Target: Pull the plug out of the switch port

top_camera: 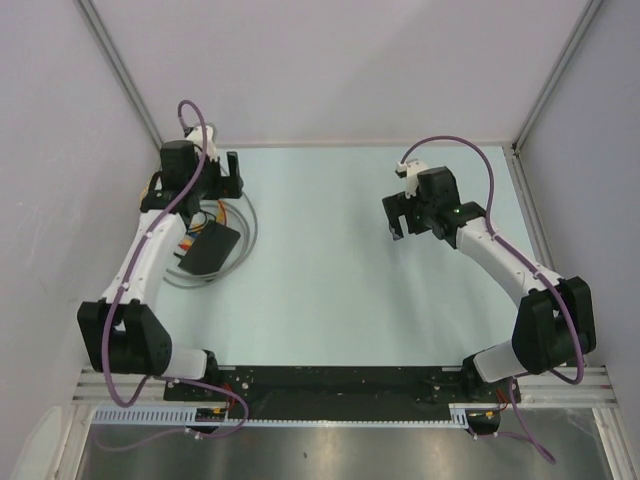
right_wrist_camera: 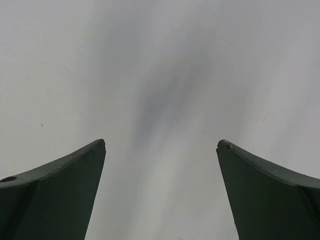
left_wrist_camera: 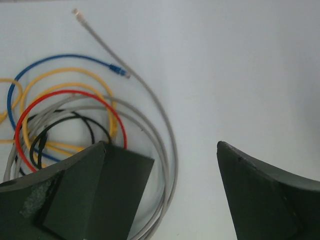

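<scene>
Your left tool (left_wrist_camera: pixel 161 143) hangs released near the switch (left_wrist_camera: pixel 127 190) — placed to close in; your right tool (right_wrist_camera: pixel 161 141), also released, hovers well apart.

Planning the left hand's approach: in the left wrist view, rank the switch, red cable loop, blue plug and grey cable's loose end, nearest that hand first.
1. switch, lower left, partly hidden by a finger of the left hand.
2. red cable loop, just beyond the switch.
3. blue plug, farther up.
4. grey cable's loose end, top edge.

Black switch (top_camera: pixel 209 247) amid coiled cables (top_camera: pixel 253 228)
</scene>
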`<state>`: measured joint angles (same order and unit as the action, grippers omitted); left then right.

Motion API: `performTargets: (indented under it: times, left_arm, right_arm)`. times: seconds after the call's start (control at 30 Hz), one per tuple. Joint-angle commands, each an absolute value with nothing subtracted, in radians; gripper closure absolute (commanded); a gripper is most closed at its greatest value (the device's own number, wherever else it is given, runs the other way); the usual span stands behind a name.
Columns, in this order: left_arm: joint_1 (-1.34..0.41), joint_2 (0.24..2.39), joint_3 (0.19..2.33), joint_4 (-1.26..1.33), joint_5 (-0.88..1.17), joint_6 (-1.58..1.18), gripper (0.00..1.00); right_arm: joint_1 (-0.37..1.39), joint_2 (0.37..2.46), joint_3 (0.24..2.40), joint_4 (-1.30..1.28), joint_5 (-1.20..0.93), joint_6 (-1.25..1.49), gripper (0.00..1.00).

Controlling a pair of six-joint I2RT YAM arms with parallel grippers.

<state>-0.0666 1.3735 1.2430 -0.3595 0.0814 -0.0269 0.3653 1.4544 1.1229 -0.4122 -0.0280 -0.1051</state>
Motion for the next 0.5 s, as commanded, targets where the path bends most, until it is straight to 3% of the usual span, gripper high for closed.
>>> performTargets:
  times: [0.0, 0.27, 0.47]
  left_arm:
    - [0.049, 1.448, 1.331, -0.577, 0.121, -0.011, 0.0]
    - [0.259, 1.492, 1.223, -0.667, 0.182, -0.003, 0.06]
    - [0.325, 1.523, 1.141, -0.628, 0.212, 0.159, 0.14]
  right_arm:
    - [0.394, 1.436, 1.175, -0.451, 0.038, -0.06, 0.0]
    - [0.399, 1.451, 1.174, -0.437, -0.054, -0.04, 0.0]
    - [0.4, 1.465, 1.173, -0.425, -0.074, -0.044, 0.0]
